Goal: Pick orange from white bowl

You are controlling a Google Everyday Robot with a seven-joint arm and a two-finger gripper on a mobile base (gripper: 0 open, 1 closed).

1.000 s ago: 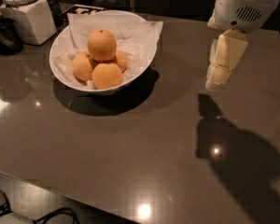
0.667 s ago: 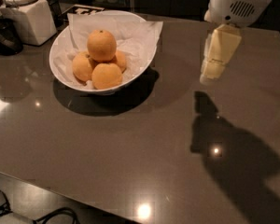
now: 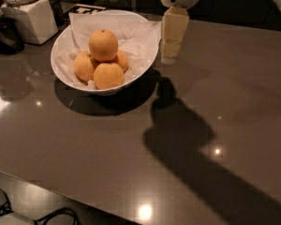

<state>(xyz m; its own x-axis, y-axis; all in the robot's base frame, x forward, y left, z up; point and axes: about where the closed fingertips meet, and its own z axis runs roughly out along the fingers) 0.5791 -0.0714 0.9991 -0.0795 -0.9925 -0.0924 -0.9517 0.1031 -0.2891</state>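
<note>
Risk sits mostly in the pile itself. The largest round orange with matte dimpled skin (image 3: 103, 44) rests on top of three smaller oranges (image 3: 108, 75) inside the wide, shallow, glossy white bowl (image 3: 65, 78), which is lined with crinkled white paper (image 3: 131, 32). The cream-coloured gripper (image 3: 173, 37) hangs to the right of the bowl, outside its rim and well apart from the top orange. I cannot tell if it is spread or pressed together.

If the gripper comes in from the side too low, I think it can hit the slanted rim and push the bowl along the smooth grey counter (image 3: 131, 149), or catch the paper and drag it. If it closes off-centre on the round skin, the fruit may squirt out and roll down among the others. A push from above may also shift the lower oranges, so the top one loses its seat.

The orange is nearly a ball, so it has no real long axis. Its small dark stem dot faces upward and a little away from the camera, so the stem line stands almost upright.
</note>
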